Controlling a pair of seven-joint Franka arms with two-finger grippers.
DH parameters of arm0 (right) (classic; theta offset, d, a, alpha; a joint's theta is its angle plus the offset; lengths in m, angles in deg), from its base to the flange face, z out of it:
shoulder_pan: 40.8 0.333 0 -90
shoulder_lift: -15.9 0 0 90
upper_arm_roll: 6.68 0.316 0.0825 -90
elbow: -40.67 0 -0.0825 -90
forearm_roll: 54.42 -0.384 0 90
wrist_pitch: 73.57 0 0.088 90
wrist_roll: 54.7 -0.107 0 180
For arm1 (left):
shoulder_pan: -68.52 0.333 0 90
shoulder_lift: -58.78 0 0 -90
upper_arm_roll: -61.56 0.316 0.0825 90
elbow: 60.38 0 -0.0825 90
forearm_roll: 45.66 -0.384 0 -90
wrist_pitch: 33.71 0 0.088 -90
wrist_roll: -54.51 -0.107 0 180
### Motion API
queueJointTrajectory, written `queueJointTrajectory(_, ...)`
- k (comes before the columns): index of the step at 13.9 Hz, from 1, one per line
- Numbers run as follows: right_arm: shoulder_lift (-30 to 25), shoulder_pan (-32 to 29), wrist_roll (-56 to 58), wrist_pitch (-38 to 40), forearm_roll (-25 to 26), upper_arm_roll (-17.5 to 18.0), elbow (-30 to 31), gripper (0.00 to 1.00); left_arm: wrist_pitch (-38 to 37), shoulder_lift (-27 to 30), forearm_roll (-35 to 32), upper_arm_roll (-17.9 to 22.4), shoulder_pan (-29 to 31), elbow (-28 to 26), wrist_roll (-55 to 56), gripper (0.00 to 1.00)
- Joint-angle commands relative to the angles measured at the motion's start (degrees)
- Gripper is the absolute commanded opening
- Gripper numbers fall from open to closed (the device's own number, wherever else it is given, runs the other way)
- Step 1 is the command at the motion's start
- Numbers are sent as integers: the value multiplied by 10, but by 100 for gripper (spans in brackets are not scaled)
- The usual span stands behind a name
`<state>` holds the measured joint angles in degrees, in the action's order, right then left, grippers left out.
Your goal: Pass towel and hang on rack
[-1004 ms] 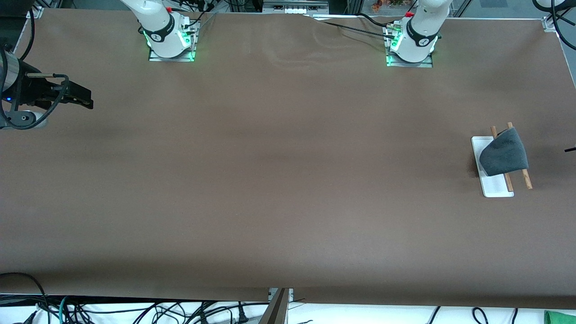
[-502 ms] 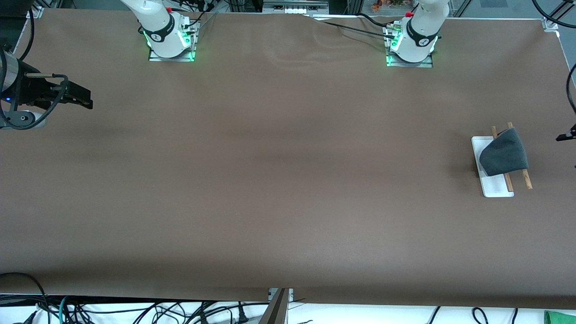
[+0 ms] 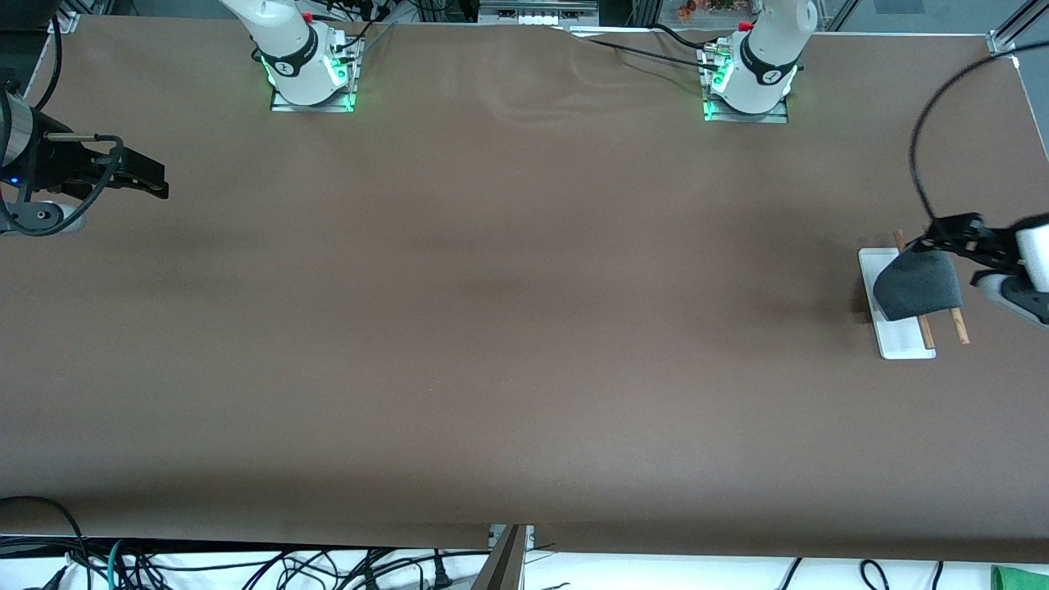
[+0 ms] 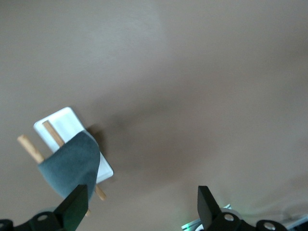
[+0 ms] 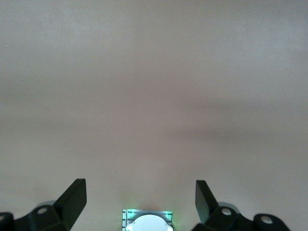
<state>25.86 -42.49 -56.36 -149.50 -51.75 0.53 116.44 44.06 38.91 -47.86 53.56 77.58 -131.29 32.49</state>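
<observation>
On rack rods: soft grey towel | both grippers' fingers released

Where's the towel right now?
The towel is draped grey side up over the rack at the left arm's end of the table, seen in the front and left wrist views. The open left hand hangs over it, not gripping.

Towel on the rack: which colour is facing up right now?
Dark grey; no pink-red shows. The towel draped over the rack shows best in the left wrist view.
</observation>
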Motion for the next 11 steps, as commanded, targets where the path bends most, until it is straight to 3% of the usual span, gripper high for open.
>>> queueJointTrajectory(1,0,-6,9,0,-11,2,-4,100,90,117,-18,36,-47,-147,106,100)
queueJointTrajectory(3,0,-6,9,0,-11,2,-4,100,169,168,-19,39,-66,-215,179,100)
queueJointTrajectory(5,0,-6,9,0,-11,2,-4,100,220,198,3,67,-103,-257,201,100)
queueJointTrajectory(11,1,-7,8,-1,-11,1,-4,100,211,218,26,75,-122,-275,249,100)
